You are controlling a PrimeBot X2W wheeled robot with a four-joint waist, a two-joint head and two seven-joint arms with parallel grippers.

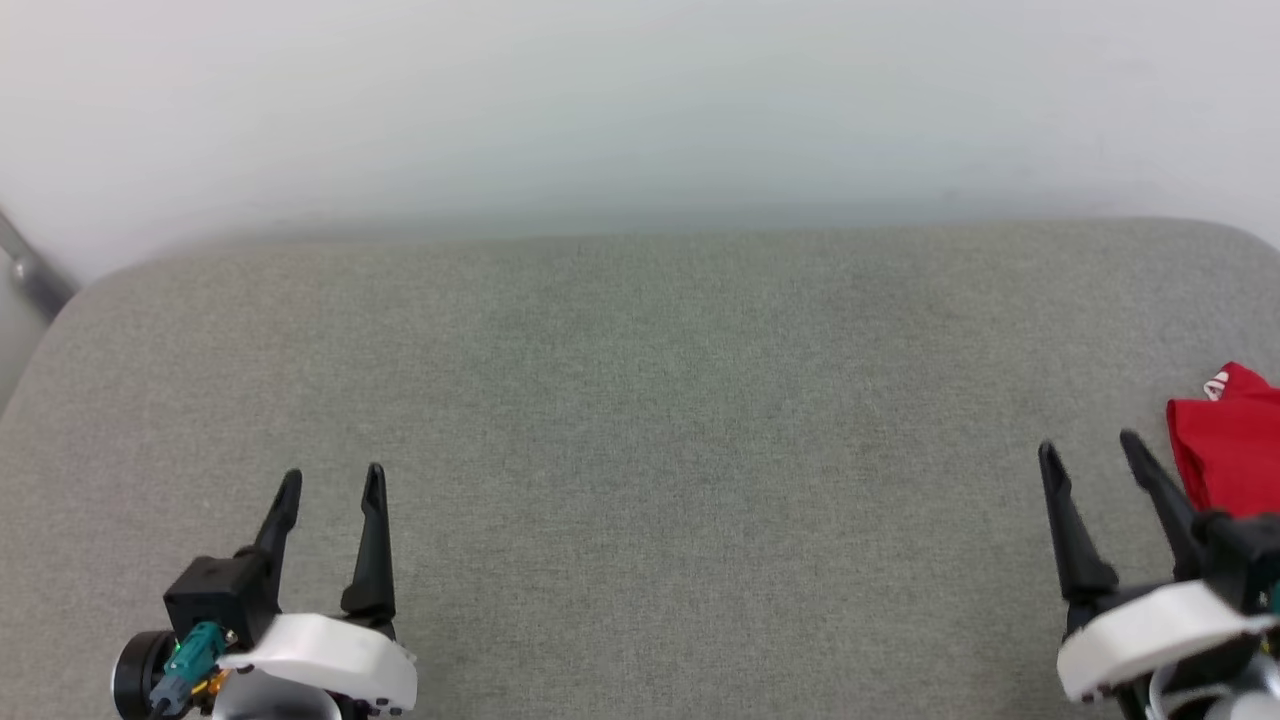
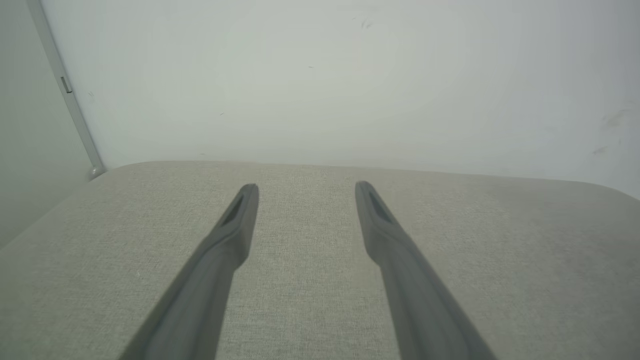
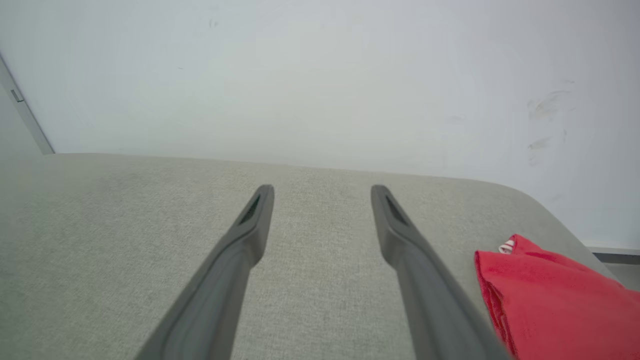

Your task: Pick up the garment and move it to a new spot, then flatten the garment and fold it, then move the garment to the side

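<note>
Both sets of fingers (image 1: 372, 530) are released and empty: left gripper (image 1: 330, 482) lower left, right gripper (image 1: 1090, 450) lower right. We see the garment (image 1: 1230, 450) as a compact red bundle at the worktop's (image 1: 640, 400) right edge, just beside the right gripper. We judge it folded and set aside, so little is left.

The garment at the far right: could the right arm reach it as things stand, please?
Probably yes. The garment lies just beside the open right claw on the grey pad, with nothing between them, though the head view's edge cuts part of it off.
</note>
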